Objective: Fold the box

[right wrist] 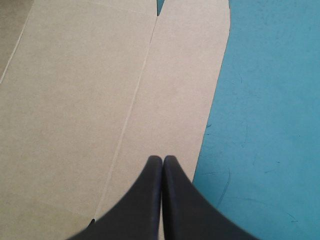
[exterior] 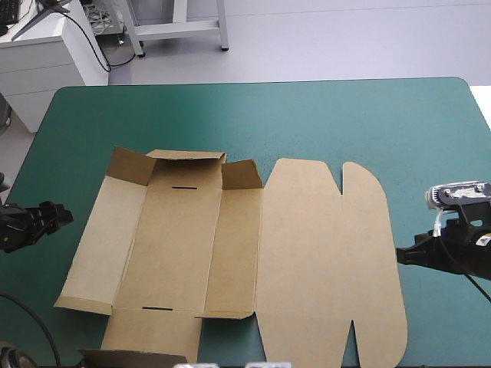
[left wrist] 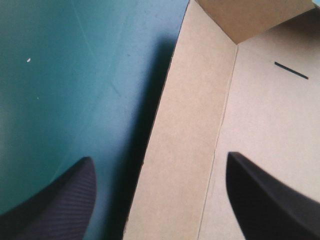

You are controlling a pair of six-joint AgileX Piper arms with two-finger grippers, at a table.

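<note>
Left claw point(left wrist: 160, 200): spread, astride my box point(exterior: 230, 261) edge.
Right claw point(right wrist: 162, 161): pinched together, over lid point(right wrist: 90, 100).
Long axis: claw to claw, overhead only.

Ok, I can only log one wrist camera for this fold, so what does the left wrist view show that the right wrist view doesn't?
Only the left wrist view: the left gripper open, with the box's left side panel ahead of it, a raised corner flap and a dark slot. Only the right wrist view: the right gripper shut, and ahead of it the flat lid's rounded flap with its crease. Both: brown board lying on the teal-green cover.
</note>
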